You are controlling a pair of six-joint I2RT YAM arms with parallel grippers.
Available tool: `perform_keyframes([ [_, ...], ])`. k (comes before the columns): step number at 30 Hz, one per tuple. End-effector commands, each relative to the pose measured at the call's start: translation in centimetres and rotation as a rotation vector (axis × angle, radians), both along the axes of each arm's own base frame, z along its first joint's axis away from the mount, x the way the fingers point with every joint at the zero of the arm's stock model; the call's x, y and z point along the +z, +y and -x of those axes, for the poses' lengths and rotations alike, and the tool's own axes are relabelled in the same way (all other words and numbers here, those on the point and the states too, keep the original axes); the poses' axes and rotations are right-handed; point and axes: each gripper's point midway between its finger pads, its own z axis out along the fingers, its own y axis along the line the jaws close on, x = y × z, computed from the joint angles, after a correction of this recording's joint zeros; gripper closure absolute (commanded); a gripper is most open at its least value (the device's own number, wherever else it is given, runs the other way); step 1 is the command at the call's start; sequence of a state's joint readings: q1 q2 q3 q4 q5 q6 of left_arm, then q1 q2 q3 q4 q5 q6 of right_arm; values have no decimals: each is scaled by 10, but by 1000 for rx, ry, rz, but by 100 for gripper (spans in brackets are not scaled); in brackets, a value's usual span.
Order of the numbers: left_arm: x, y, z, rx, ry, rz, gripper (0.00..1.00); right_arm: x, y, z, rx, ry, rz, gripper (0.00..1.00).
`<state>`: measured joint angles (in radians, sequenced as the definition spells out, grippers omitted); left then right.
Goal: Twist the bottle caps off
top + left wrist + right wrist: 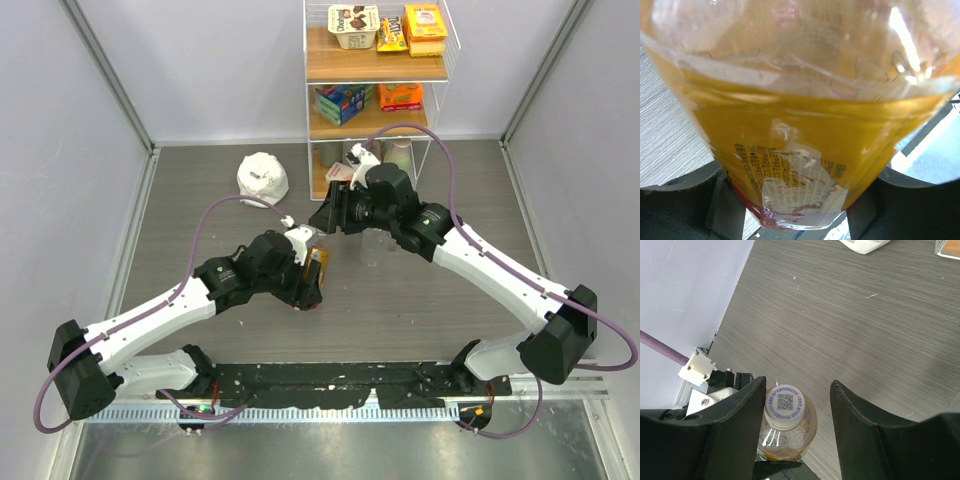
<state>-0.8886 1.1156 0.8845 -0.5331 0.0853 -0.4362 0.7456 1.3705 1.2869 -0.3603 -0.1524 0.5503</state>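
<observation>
Amber bottle (pixel 800 165) crowds the left wrist view, mostly cropped.

Amber bottle (pixel 800 165) cropped at top edge

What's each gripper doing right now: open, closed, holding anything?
left gripper: closed on the amber bottle.
right gripper: open, jaws either side of the bottle's white cap, not yet clamped on it.

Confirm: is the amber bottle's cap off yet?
No, the white cap sits atop the amber bottle, between the fingers of the right claw.
</observation>
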Motion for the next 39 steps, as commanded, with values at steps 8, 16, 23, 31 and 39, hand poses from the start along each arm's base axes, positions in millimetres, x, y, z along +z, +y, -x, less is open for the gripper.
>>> perform_keyframes([
  [8, 26, -4, -14, 31, -68, 34, 100, 23, 21, 8, 45, -4, -91, 43],
  [16, 27, -5, -15, 32, -65, 29, 100, 27, 23, 9, 52, -11, -101, 85],
  [23, 32, -2, -14, 37, -79, 37, 100, 37, 26, 16, 124, -56, -116, 98],
  [31, 43, -7, -1, -37, -86, 109, 100, 87, 19, 50, 334, -224, -290, 99],
  [39, 63, -14, 23, -151, -87, 227, 100, 129, -8, 86, 581, -337, -497, 99],
])
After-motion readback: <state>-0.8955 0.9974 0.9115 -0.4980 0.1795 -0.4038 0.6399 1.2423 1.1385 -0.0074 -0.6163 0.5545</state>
